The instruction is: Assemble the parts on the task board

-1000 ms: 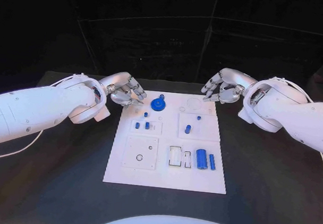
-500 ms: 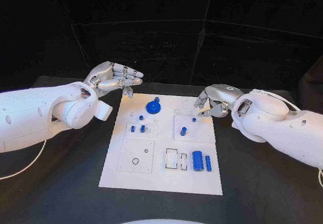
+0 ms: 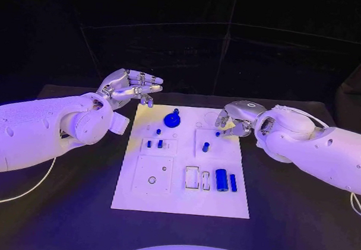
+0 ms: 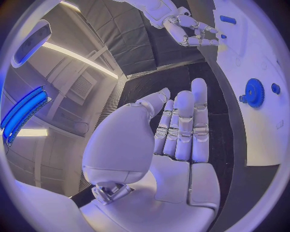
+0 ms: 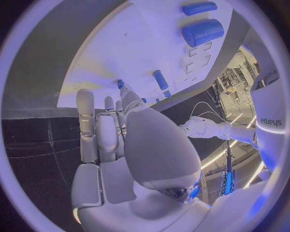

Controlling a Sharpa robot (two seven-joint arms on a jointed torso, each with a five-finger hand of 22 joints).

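The white task board [image 3: 183, 188] lies mid-table. On it are a blue gear [image 3: 171, 120], small blue pegs [image 3: 153, 143], a blue peg [image 3: 205, 146], and near the front a thick blue cylinder [image 3: 221, 179] beside a thin one [image 3: 233, 182]. My left hand [image 3: 128, 87] is raised beyond the board's far left corner, its palm [image 4: 163, 145] bare and its fingers straight and close together. My right hand [image 3: 233, 119] hovers low over the board's far right part. Its fingertips [image 5: 111, 104] are close to a small blue peg [image 5: 120, 84], and I see nothing held in it.
Black table [image 3: 303, 190] surrounds the board on all sides. Empty recesses [image 3: 198, 178] sit left of the thick cylinder, and a square plate with holes [image 3: 154, 173] lies at the board's front left. A cable [image 3: 19, 196] trails under the left arm.
My left hand has lifted away from the board's far left corner. My right hand has come down and inward over the board's far right part.
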